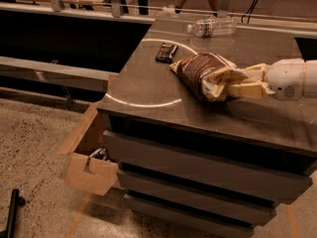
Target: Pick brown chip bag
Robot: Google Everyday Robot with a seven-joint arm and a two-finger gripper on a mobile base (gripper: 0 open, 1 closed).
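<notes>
- Cardboard box [91, 172] on the floor, well below and to the left of the pincer as the camera sees it; no part in this step.
- Table [148, 88]: dark top, drawers under the front edge.
- Pincer [237, 85] reaches in low from the right side of the view, narrowed onto the pale near end of the brown chip bag [198, 69]. Its fingers [247, 72] press that end from both sides.
- Bag lies on the table, its brown body stretching away beyond the fingertips.
- Judgement: the grip is on the end only, so lift straight and slowly in case the crumpled foil slips.
- Small black bar [166, 52] sits beyond the bag, apart from it.
- Water bottle [212, 27] lies farthest off, well apart.
</notes>
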